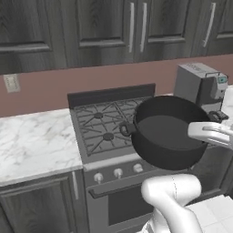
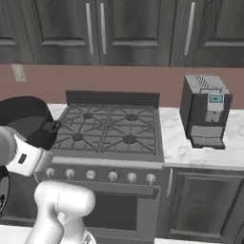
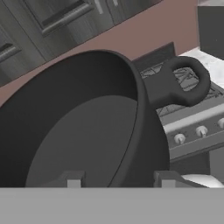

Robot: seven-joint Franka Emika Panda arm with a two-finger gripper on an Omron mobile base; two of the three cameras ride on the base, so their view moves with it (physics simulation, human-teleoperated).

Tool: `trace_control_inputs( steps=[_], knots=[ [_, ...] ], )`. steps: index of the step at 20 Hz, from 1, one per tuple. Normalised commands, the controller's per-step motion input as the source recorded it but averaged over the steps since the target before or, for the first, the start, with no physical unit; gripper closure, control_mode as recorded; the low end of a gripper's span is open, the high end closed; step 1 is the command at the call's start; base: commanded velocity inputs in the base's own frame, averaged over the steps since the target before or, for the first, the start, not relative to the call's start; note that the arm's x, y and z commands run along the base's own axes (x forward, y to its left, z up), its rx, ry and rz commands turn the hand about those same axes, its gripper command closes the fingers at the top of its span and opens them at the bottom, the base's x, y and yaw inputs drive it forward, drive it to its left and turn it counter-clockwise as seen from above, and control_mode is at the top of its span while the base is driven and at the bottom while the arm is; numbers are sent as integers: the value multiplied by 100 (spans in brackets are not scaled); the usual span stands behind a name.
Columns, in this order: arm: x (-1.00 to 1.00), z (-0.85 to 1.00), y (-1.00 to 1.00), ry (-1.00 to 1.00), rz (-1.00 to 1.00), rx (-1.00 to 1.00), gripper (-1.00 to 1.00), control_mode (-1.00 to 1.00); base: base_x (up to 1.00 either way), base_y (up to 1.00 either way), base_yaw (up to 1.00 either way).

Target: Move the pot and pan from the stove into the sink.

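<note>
The dark grey pot [image 1: 167,136] hangs tilted in the air in front of the stove [image 1: 102,125], clear of the grates. My gripper [image 3: 120,180] is shut on the pot's rim, one fingertip inside the wall and one outside. One loop handle [image 3: 186,81] sticks out on the far side. In the right base view the pot [image 2: 24,121] is at the left edge, beside the stove [image 2: 112,126], whose burners are bare. The pan and the sink are out of view.
A grey coffee machine [image 2: 206,112] stands on the marble counter [image 2: 188,147] right of the stove. More marble counter [image 1: 32,141] lies to the stove's left. Dark cabinets [image 1: 113,27] hang above the brown backsplash.
</note>
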Motion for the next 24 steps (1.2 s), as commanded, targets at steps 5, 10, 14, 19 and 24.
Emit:
trace_control_inputs(
  steps=[5,10,14,19,24],
  knots=[
    [0,0,0,0,0,0,100,100,-10,-27,-33],
    [0,0,0,0,0,0,100,100,-6,-22,-36],
    [0,0,0,0,0,0,100,100,-2,-20,-38],
    [0,0,0,0,0,0,100,100,-1,-21,-38],
    [0,0,0,0,0,0,100,100,0,-20,-39]
  ],
)
